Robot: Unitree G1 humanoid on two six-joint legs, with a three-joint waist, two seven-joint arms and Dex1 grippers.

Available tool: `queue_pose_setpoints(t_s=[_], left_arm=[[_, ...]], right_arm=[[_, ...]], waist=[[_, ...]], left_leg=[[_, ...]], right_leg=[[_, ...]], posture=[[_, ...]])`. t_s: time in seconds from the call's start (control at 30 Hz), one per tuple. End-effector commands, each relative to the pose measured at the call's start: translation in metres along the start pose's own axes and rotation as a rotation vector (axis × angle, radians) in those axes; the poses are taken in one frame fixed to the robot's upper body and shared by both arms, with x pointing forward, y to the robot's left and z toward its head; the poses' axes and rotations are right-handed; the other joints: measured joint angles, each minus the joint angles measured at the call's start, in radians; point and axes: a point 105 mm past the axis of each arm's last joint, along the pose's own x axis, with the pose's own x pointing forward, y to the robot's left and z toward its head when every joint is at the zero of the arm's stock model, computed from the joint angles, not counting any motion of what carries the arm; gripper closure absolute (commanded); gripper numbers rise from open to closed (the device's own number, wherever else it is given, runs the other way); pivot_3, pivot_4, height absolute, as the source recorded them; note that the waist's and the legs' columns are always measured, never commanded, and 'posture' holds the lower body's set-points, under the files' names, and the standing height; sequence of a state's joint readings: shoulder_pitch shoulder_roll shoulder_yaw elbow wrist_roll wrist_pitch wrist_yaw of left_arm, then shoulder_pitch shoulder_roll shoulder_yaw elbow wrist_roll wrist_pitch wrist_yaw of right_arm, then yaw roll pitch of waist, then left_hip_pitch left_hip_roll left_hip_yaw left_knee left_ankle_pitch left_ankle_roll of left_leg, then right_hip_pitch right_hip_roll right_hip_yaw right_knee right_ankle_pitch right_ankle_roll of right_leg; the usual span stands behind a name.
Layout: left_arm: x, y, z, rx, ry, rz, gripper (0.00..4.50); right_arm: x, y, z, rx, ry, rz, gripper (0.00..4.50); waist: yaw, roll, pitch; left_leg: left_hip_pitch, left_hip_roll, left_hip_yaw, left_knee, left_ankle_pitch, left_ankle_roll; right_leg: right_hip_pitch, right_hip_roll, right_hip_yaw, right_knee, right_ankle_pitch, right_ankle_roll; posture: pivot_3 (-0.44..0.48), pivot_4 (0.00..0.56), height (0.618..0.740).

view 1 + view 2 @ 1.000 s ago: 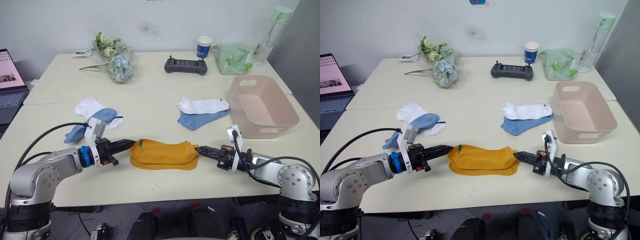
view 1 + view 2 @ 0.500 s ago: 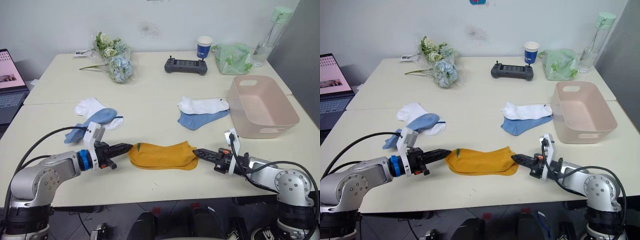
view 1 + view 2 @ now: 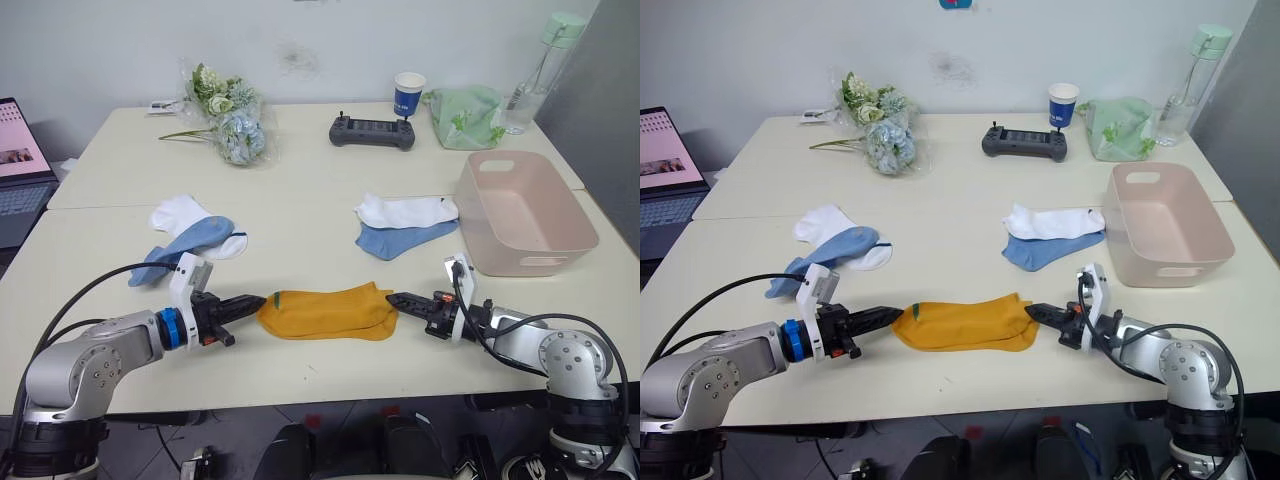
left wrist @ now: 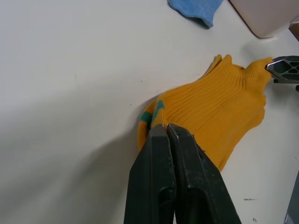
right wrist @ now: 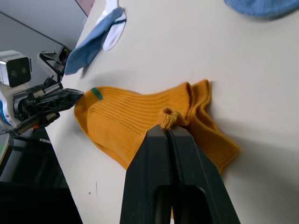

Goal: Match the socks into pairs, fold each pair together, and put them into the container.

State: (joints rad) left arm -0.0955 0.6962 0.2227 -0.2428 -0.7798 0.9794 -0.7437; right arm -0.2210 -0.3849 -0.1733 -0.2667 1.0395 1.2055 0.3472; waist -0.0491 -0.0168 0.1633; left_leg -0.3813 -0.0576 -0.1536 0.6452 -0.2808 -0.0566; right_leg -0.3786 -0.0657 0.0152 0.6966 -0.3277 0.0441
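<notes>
- Mustard-orange socks (image 3: 325,311), in the left eye view, lie stacked as one pair at the near middle of the table (image 3: 300,220). The left hand (image 3: 258,302) meets the stack's left end and the right hand (image 3: 392,299) its right end. Farther back, a white sock (image 3: 180,213) and a blue sock (image 3: 190,243) lie to the left, and another white sock (image 3: 405,210) over another blue sock (image 3: 400,239) to the right.
- Right eye view: the pink container (image 3: 1165,222) stands at the right, just beside the right-hand white and blue socks, with nothing seen in it.
- Left wrist view: the left hand's fingers (image 4: 161,154) are pressed together, pinching the green-striped edge of the orange stack.
- Right wrist view: the right hand's fingers (image 5: 164,140) are likewise closed, nipping a small tuft of the orange cuff.
- Judgement: the orange pair is matched and the fold is in hand. The next move seems to call for bringing one pinched end over the other while the layers stay aligned, then carrying the bundle right to the container.
</notes>
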Motion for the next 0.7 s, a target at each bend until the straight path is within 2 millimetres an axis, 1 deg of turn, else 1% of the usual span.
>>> queue_pose_setpoints(t_s=[0.03,0.3,0.43,0.57,0.7], left_arm=[[0.004,-0.007,0.007,0.047,-0.023,-0.016,4.47],[0.008,-0.01,0.001,0.071,0.008,-0.035,4.47],[0.008,-0.01,0.0,0.079,0.014,-0.039,4.47],[0.009,-0.011,-0.001,0.088,0.021,-0.04,4.47],[0.01,-0.01,-0.004,0.1,0.031,-0.038,4.47]], right_arm=[[-0.002,-0.001,0.006,-0.028,-0.022,-0.017,4.5],[-0.004,-0.012,0.006,-0.026,-0.024,-0.074,4.5],[-0.006,-0.013,0.007,-0.023,-0.027,-0.075,4.5],[-0.007,-0.012,0.007,-0.027,-0.021,-0.068,4.5],[-0.006,-0.003,0.008,-0.014,-0.027,-0.016,4.5]], waist=[[0.0,0.0,0.0],[0.0,0.0,0.0],[0.0,0.0,0.0],[0.0,0.0,0.0],[0.001,0.0,0.0]], left_leg=[[0.0,0.0,0.0,0.0,0.0,0.0],[0.0,0.0,0.0,0.0,0.0,0.0],[0.0,0.0,0.0,0.0,0.0,0.0],[0.0,0.0,0.0,0.0,0.0,0.0],[0.0,0.0,0.0,0.0,0.0,0.0]], right_leg=[[0.0,0.0,0.0,0.0,0.0,0.0],[0.0,0.0,0.0,0.0,0.0,0.0],[0.0,0.0,0.0,0.0,0.0,0.0],[0.0,0.0,0.0,0.0,0.0,0.0],[0.0,0.0,0.0,0.0,0.0,0.0]], posture=[[0.0,0.15,0.74],[0.0,0.15,0.74],[0.0,0.15,0.74],[0.0,0.15,0.74],[0.0,0.15,0.74]])
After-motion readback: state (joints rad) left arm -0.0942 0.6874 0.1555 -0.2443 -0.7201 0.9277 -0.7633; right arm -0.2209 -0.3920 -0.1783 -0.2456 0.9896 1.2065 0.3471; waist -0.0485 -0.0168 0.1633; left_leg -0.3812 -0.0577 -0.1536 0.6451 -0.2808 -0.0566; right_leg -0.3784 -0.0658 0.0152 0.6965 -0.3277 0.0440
